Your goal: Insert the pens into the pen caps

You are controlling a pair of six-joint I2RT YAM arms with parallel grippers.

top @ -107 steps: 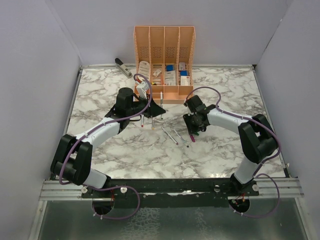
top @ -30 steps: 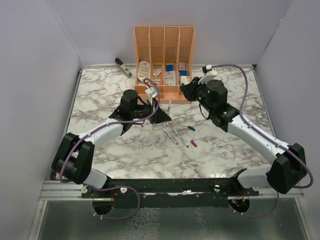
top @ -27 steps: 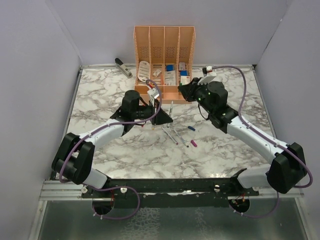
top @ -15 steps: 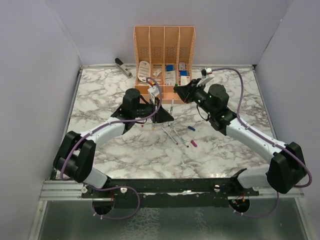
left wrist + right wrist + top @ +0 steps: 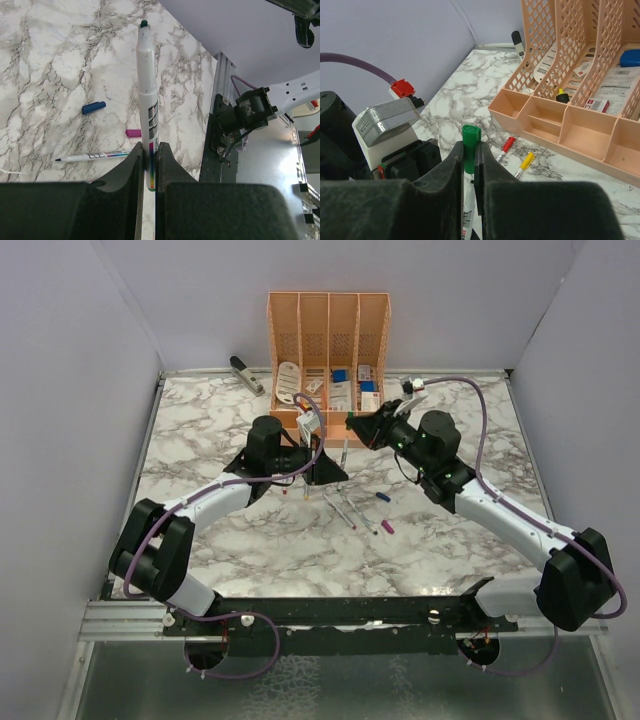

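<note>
My left gripper [image 5: 148,148] is shut on the lower barrel of a white pen [image 5: 147,85], which stands upright with its green tip bare. My right gripper [image 5: 468,150] is shut on a green pen cap [image 5: 470,136], and the same pen [image 5: 468,210] shows just below that cap. From above, the right gripper [image 5: 356,428] sits close to the upper right of the left gripper [image 5: 335,466] and the held pen [image 5: 343,454]. A blue cap [image 5: 93,107], a magenta cap [image 5: 133,133] and an uncapped pen [image 5: 95,156] lie on the marble.
A peach desk organizer [image 5: 328,365] stands at the back, its front tray [image 5: 570,127] right behind the grippers. A red-capped pen [image 5: 506,145] and a yellow-capped pen [image 5: 525,163] lie before it. A stapler [image 5: 245,373] rests at the back left. Two loose pens [image 5: 349,511] lie mid-table.
The right gripper with the green cap has moved left and up toward the pen tip. The left gripper has edged right with the pen.
</note>
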